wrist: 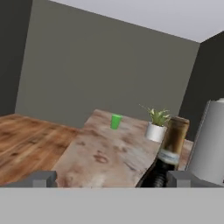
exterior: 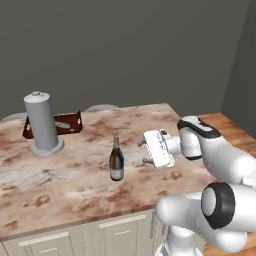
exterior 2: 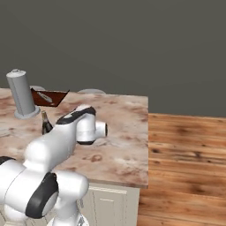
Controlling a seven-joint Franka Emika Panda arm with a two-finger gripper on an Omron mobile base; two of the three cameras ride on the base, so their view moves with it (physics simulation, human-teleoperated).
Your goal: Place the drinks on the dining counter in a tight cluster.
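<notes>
Left base view, nearest me: the white arm reaches leftward over the beige marble worktop [exterior: 75, 185] with reddish-brown veining, set on cream panelled cabinets. My claw [exterior: 140, 152] points sideways at the slim dark wine bottle with a pale label [exterior: 116, 160]; its two fingers stand apart, with nothing between them. The bottle stands upright on the worktop, just beside the fingertips but not touching them, roughly midway between the near and far edges.

Hand view: the fingertips [wrist: 41, 178] rise wide apart at the bottom, and the bottle's neck and shoulder [wrist: 168, 153] sit close in, just inside the right-hand tip.

Farther back, left base view: a tall grey cylinder on a round base [exterior: 42, 124] stands well apart from the bottle, with a dark reddish-brown tray [exterior: 67, 122] behind it.

Farthest, hand view: a small white pot with a green plant [wrist: 156, 127] and a green cup [wrist: 116, 121] stand toward the worktop's far end.
</notes>
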